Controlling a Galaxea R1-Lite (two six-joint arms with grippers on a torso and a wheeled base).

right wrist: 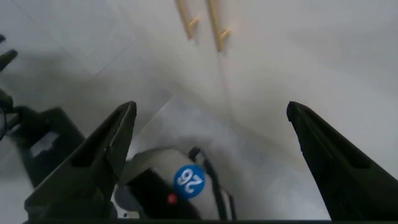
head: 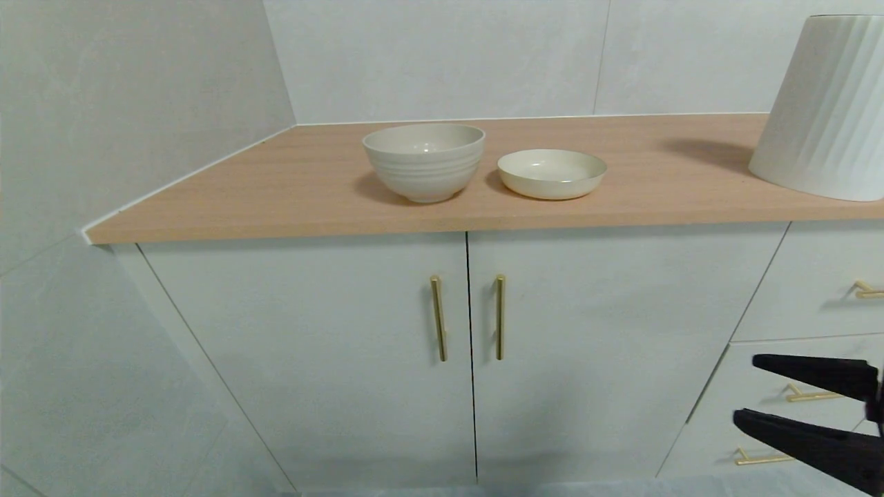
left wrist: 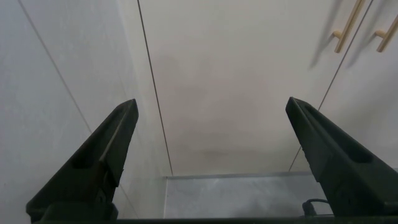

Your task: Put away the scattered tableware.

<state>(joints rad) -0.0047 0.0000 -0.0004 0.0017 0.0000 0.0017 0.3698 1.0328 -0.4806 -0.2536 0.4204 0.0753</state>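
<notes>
A deep ribbed cream bowl stands on the wooden countertop, and a shallow cream dish sits just to its right. Below the counter are two shut white cabinet doors with gold handles. My right gripper is low at the right, in front of the drawers, open and holding nothing. In the left wrist view my left gripper is open and empty, facing the cabinet front near the floor. The right wrist view has my right gripper open above the floor, with the gold handles beyond it.
A tall white ribbed lampshade-like object stands at the counter's right end. Drawers with gold handles sit right of the doors. Tiled walls close off the back and the left side.
</notes>
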